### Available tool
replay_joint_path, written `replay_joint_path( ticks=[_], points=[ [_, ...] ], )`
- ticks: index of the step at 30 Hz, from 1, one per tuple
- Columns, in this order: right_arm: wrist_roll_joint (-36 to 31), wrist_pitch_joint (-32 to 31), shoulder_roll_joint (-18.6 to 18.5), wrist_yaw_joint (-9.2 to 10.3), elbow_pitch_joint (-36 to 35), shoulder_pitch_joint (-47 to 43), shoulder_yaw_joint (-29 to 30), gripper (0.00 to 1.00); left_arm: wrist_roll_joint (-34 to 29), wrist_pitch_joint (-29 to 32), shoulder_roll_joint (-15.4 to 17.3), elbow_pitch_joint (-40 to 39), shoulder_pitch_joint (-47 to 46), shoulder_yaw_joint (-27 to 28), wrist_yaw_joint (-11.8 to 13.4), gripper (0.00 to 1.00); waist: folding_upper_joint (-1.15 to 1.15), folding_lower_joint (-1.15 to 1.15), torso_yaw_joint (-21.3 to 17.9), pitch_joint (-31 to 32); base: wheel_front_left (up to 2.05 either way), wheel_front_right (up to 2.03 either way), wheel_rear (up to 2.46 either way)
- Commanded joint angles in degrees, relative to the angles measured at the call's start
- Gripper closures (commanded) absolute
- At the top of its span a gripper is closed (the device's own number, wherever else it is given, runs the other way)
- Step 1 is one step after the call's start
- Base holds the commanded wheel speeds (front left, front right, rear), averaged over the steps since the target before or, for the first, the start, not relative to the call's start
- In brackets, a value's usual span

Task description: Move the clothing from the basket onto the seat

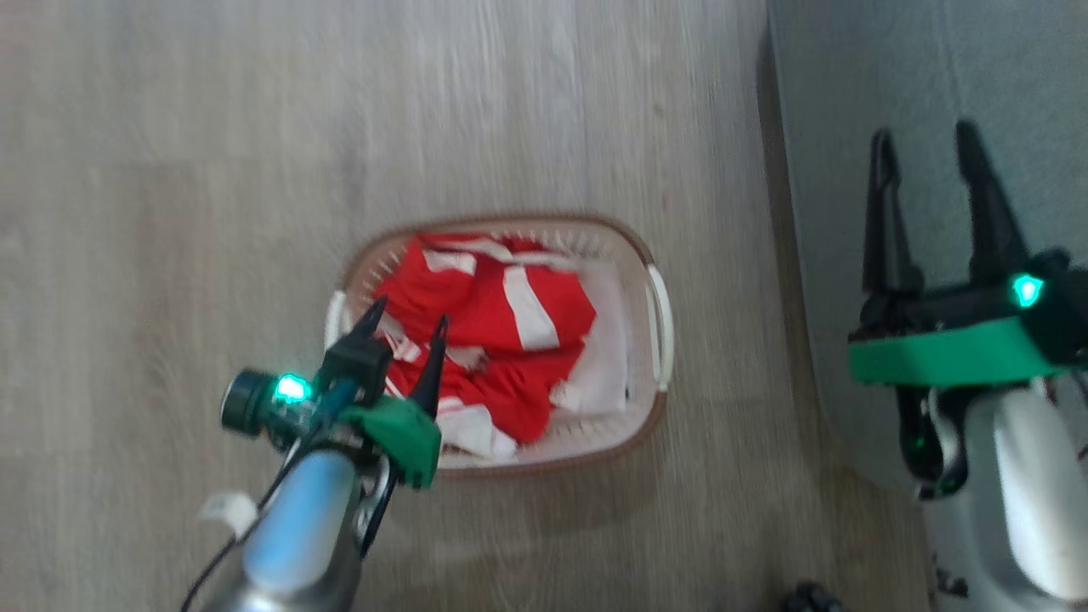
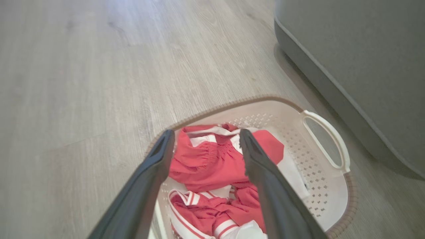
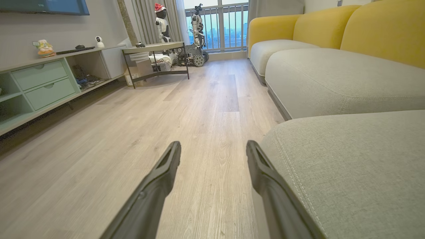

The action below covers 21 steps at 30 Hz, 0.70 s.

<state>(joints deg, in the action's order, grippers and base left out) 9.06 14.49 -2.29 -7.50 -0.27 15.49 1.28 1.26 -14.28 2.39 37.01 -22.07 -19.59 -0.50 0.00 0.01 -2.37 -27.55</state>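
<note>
The white basket (image 1: 654,280) with a brown rim sits on the wood floor, mid-frame in the head view. Red clothing (image 1: 484,323) with white stripes is heaped inside it. My left gripper (image 1: 406,327) hovers open over the basket's near-left part, nothing between its fingers; in the left wrist view the gripper (image 2: 206,139) frames the red clothing (image 2: 212,162) inside the basket (image 2: 335,189). My right gripper (image 1: 926,144) stands open over the grey-green seat (image 1: 850,102), to the right of the basket. In the right wrist view that gripper (image 3: 214,149) is empty beside the seat (image 3: 352,166).
White liner sheet (image 1: 608,365) lies under the clothing on the basket's right side. Further sofa cushions (image 3: 332,76) with yellow backs run along the right. A low cabinet (image 3: 43,83), a metal side table (image 3: 156,53) and parked robots (image 3: 196,33) stand at the room's far end.
</note>
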Motion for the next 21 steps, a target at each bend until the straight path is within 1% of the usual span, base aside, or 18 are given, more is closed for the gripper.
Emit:
replay_joint_path(
  ticks=[1,7,15,21],
  points=[
    [-0.3,0.51,-0.59,0.01,-2.41,1.19,-1.13,0.0,-0.25,-0.72,0.49,-0.46,-1.35,1.05,-0.06,0.0,0.0,-0.01,-2.78,-6.03,0.0,0.0,0.0],
    [0.0,0.51,-0.59,0.01,-5.95,4.75,-1.93,0.0,-1.01,-0.72,0.49,5.02,-7.71,-3.15,-0.48,0.0,0.0,-0.01,-4.51,-13.33,0.0,0.0,0.0],
    [1.35,0.51,-0.59,0.01,-9.43,7.8,-3.41,0.0,-0.5,-0.72,0.49,10.32,-14.05,-8.07,-0.78,0.0,0.0,-0.01,-6.76,-20.41,0.0,0.0,0.0],
    [2.16,0.51,-0.59,0.01,-10.64,8.88,-3.35,0.0,0.12,-0.72,0.49,13.47,-18.77,-9.18,0.28,0.0,0.0,-0.01,-7.83,-24.11,0.0,0.0,0.0]
  ],
)
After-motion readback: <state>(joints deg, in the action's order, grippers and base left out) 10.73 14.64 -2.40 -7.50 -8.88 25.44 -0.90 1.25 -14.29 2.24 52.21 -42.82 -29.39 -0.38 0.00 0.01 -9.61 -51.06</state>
